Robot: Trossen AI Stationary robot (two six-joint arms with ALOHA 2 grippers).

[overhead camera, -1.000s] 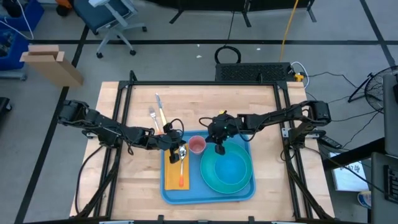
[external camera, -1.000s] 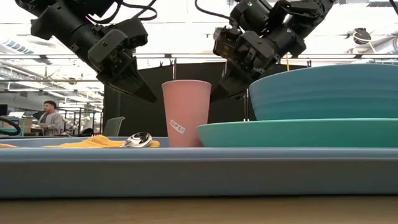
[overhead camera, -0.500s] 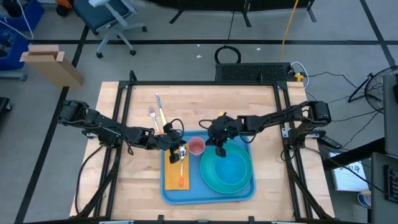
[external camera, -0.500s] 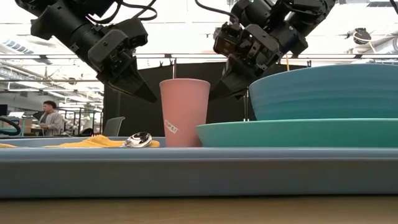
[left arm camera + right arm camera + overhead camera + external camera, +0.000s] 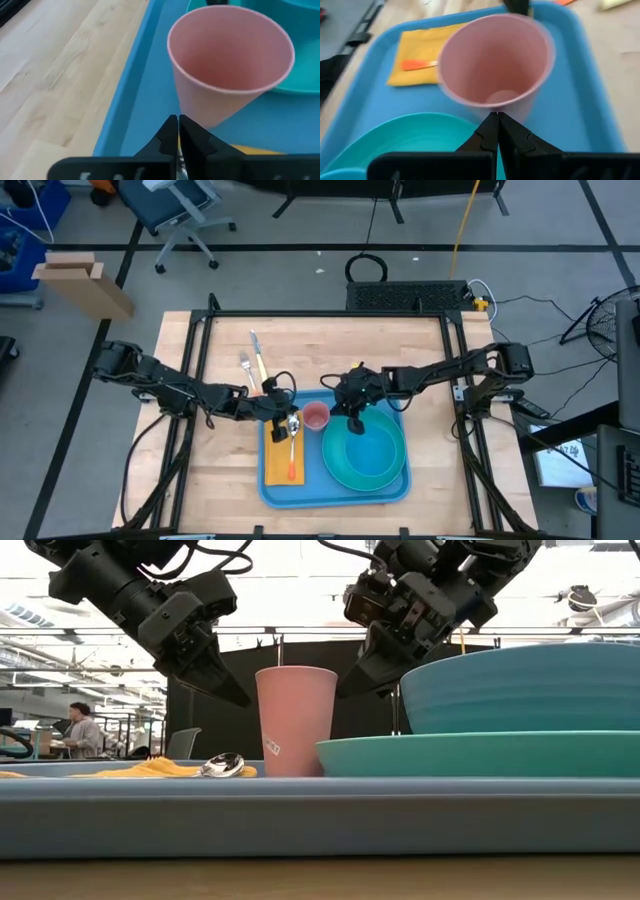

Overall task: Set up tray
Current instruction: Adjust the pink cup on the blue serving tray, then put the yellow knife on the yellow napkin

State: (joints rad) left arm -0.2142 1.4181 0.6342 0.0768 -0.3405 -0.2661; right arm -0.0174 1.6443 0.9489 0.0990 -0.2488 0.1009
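Note:
A pink cup point(image 5: 316, 415) point(image 5: 296, 720) stands upright on its base on the blue tray point(image 5: 335, 492), at the tray's far middle. My left gripper point(image 5: 297, 418) point(image 5: 248, 701) is shut, slanting down at the cup's left wall. My right gripper point(image 5: 338, 416) point(image 5: 342, 693) is also shut and slants down at the cup's right wall. Right of the cup a teal bowl point(image 5: 520, 690) sits in a teal plate point(image 5: 365, 455). On the tray's left side a spoon point(image 5: 222, 765) lies on a yellow napkin point(image 5: 284, 455). My left gripper has its shut fingertips point(image 5: 178, 122) right at the cup's upper outer wall point(image 5: 200, 107), coming slanting down from the table's left; I cannot tell whether they touch it. My right gripper has its shut fingertips point(image 5: 496, 120) against the cup's outer wall point(image 5: 507, 111) on its right side, slanting down from the table's right. The cup stands upright on the tray.
A fork and a knife point(image 5: 255, 358) lie on the bare wood beyond the tray's far left corner. The tray's raised rim point(image 5: 300, 810) runs along the near side. Bare wooden table lies left of the tray and at the far side.
The pink cup has slid a little toward the table's left on the tray and turned about its own axis, so its label has swung leftward. It stays upright. My right gripper has followed it slightly, still shut.

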